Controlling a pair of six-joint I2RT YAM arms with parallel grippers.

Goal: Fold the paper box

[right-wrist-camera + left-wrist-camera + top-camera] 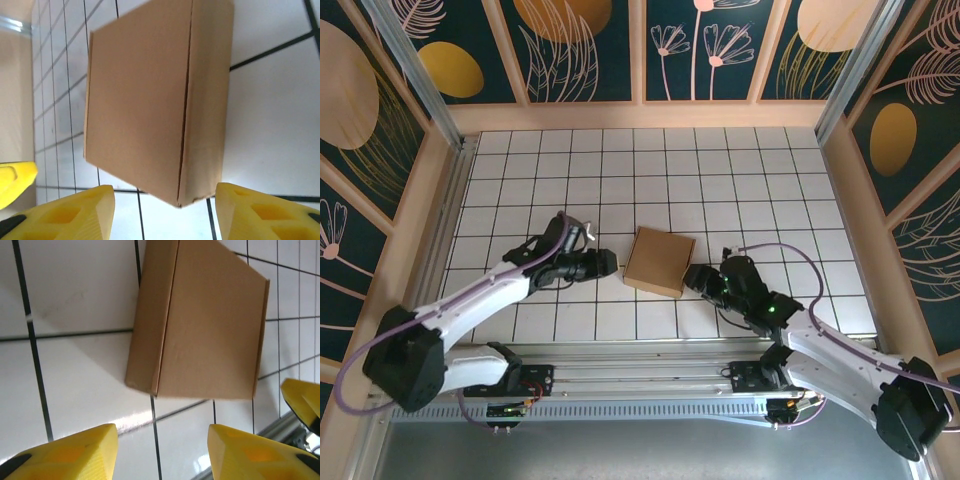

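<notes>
The paper box is a closed, small square brown cardboard box lying flat on the white tiled table, between my two grippers. My left gripper sits just left of it. In the left wrist view the box lies a short way ahead of the yellow fingers, and the left gripper is open with only tile between them. My right gripper sits just right of the box. In the right wrist view the box points a corner down between the tips of the open right gripper, with gaps on both sides.
The white tiled table is ringed by wooden walls, with a metal rail along its near edge. The other arm's yellow finger shows at the edge of each wrist view.
</notes>
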